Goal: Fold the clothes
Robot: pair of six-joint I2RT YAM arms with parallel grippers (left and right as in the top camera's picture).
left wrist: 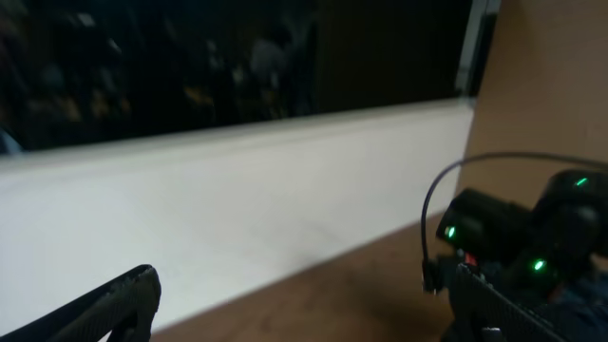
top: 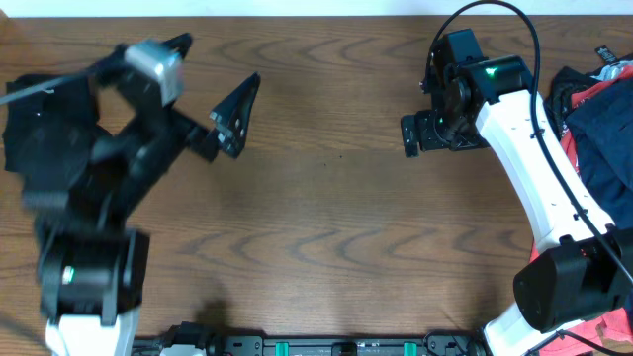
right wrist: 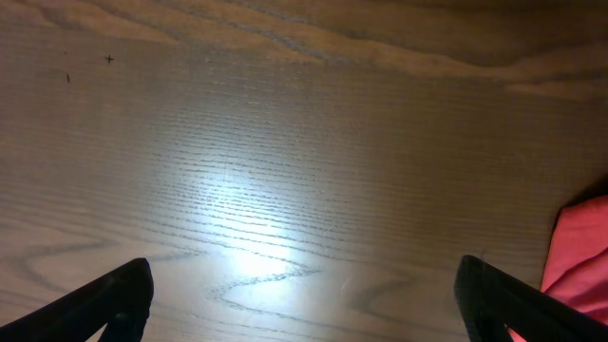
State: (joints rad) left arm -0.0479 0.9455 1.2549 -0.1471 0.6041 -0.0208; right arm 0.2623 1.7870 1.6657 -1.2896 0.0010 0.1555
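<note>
A pile of clothes [top: 593,109], red and navy, lies at the table's right edge. A dark garment [top: 25,129] lies at the far left, partly under my left arm. My left gripper [top: 211,81] is raised above the table, open and empty; its wrist view [left wrist: 304,318] looks level across the table at a white wall. My right gripper [top: 443,136] points down at bare wood left of the pile, open and empty [right wrist: 304,304]. A red edge of cloth [right wrist: 581,249] shows by its right finger.
The wooden table [top: 326,218] spans the view. The right arm [left wrist: 532,247] with green lights shows in the left wrist view. A white wall [left wrist: 237,199] and a dark window stand behind the table.
</note>
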